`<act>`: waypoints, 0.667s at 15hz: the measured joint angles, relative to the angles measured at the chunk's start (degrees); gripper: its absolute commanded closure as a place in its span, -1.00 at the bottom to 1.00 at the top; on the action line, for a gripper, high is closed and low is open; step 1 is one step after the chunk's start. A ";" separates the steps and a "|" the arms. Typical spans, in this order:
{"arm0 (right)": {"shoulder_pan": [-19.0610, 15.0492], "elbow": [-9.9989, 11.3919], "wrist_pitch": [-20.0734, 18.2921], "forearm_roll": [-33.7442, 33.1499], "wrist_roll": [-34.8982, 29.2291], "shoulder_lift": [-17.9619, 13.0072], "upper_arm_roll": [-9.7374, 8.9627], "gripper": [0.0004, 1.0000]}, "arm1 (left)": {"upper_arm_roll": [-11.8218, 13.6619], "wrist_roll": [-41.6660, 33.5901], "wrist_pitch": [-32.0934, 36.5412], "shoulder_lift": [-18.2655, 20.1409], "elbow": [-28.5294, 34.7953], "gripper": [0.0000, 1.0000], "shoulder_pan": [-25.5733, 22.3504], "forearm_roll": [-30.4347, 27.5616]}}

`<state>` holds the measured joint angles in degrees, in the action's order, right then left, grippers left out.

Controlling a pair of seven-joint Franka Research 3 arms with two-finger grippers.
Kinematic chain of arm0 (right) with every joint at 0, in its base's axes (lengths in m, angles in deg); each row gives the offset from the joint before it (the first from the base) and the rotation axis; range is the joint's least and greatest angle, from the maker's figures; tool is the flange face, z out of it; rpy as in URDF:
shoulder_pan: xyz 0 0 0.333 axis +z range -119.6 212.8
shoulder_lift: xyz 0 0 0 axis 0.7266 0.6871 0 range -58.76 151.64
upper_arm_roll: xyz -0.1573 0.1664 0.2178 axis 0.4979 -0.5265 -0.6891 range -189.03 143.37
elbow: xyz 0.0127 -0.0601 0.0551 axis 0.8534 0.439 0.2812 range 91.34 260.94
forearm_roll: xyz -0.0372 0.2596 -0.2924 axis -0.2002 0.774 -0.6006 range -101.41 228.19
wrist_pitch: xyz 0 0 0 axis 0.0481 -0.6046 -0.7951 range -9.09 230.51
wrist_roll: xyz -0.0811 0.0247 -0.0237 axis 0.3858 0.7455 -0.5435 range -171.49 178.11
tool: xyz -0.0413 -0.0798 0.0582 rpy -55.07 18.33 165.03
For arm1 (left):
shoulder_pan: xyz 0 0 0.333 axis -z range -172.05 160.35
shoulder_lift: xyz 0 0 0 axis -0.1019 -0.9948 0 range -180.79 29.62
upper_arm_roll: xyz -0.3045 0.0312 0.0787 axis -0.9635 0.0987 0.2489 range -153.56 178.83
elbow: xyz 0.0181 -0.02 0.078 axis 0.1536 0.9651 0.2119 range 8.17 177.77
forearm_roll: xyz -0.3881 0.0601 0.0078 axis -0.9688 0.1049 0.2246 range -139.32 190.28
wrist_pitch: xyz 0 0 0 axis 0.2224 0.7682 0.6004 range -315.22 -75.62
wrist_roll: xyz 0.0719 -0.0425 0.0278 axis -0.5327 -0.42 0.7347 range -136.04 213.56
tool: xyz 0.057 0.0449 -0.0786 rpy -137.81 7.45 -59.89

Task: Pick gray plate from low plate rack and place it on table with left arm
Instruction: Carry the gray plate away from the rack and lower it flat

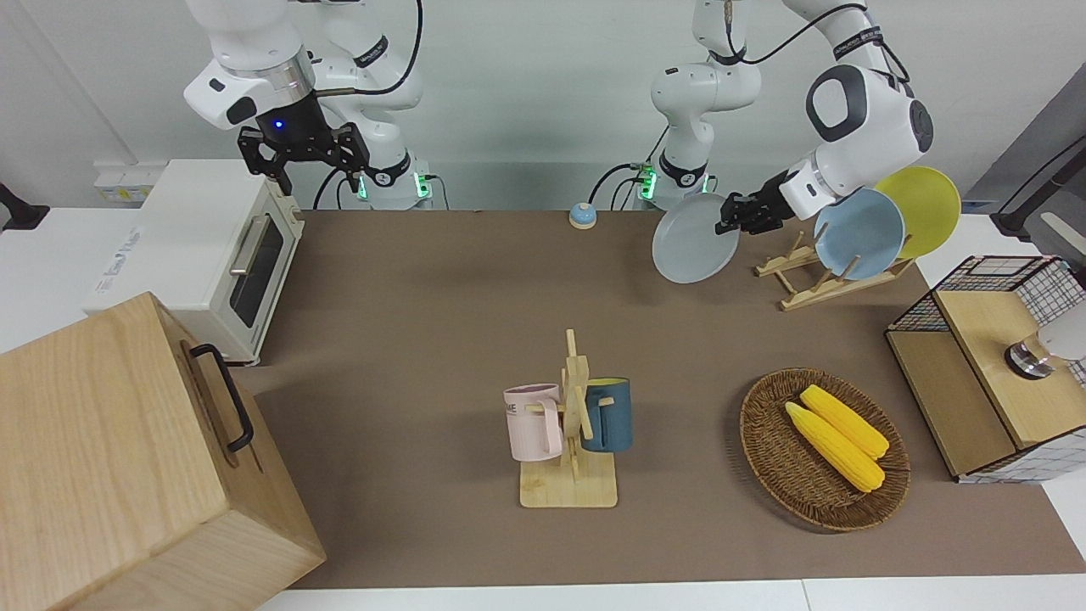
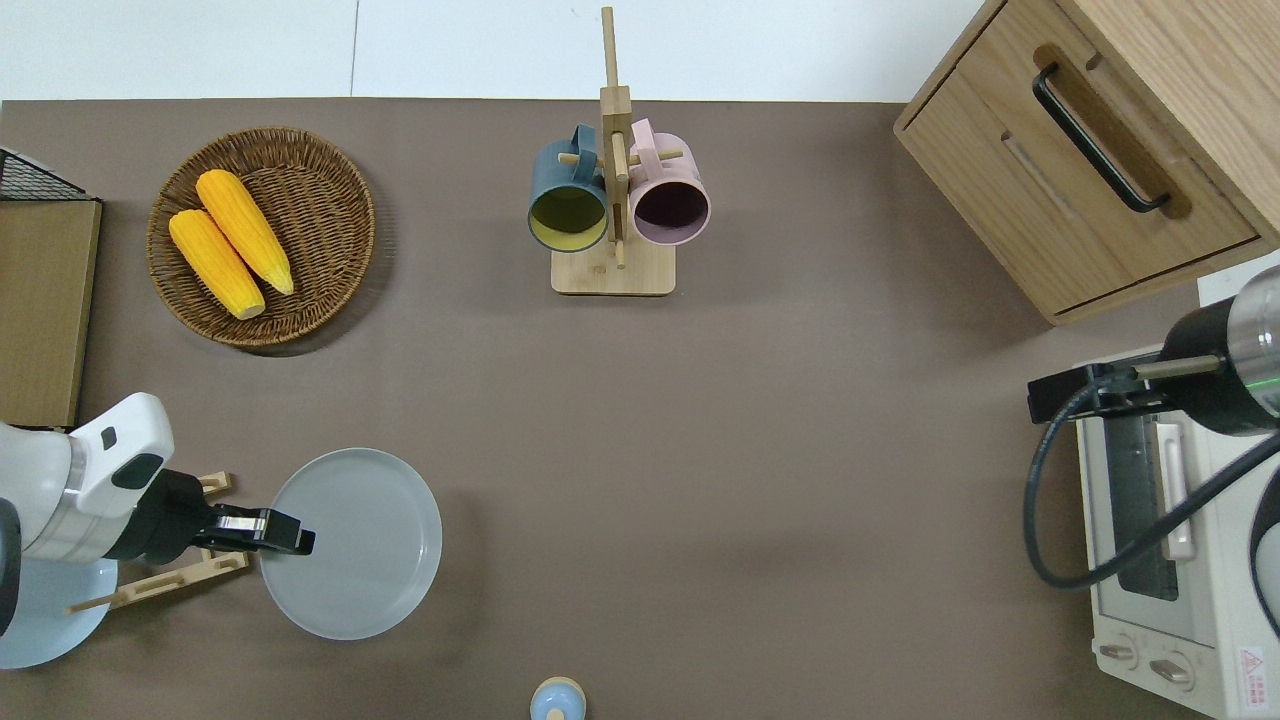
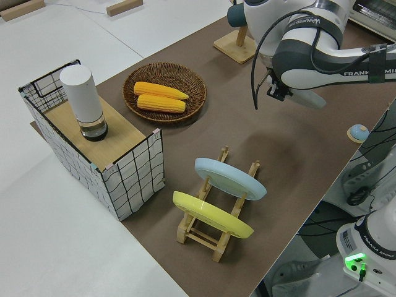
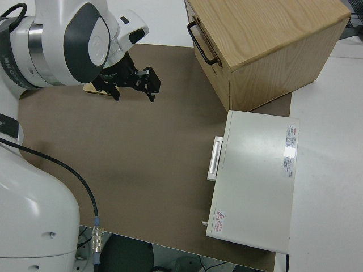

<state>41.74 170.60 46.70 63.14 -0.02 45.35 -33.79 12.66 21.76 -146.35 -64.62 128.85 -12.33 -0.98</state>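
My left gripper (image 1: pixel 735 214) is shut on the rim of the gray plate (image 1: pixel 690 246) and holds it tilted in the air. In the overhead view the left gripper (image 2: pixel 292 535) and the gray plate (image 2: pixel 362 545) are over bare table (image 2: pixel 750 450), just off the low plate rack (image 2: pixel 160 582) toward the table's middle. The rack (image 1: pixel 816 284) holds a sky-blue plate (image 1: pixel 859 233) and a yellow plate (image 1: pixel 926 204). My right gripper (image 1: pixel 307 158) is open, empty and parked.
A mug tree (image 1: pixel 573 424) with two mugs stands mid-table, farther from the robots. A wicker basket (image 1: pixel 748 424) holds corn. A wire-walled crate (image 1: pixel 993 365) is beside the rack. A toaster oven (image 1: pixel 212 246) and wooden cabinet (image 1: pixel 127 458) sit at the right arm's end. A blue bell (image 1: pixel 582 215) sits near the arm bases.
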 measured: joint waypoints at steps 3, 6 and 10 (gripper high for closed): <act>0.00 0.00 0.00 0.00 0.00 0.00 0.00 -0.98 | 0.10 -2.25 -2.28 -0.23 2.42 1.00 0.00 -0.12; 0.00 0.00 0.00 0.00 0.00 0.00 0.00 -0.98 | 0.10 -4.38 -4.75 -0.52 4.93 1.00 0.00 -0.29; 0.00 0.00 0.00 0.00 0.00 0.00 0.00 -0.97 | 0.13 -7.13 -7.92 -0.81 8.02 1.00 0.00 -1.36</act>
<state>41.74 170.60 46.70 63.14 -0.02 45.35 -33.79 12.78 14.63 -154.27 -65.43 136.87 -12.33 -2.34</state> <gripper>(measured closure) 0.009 0.881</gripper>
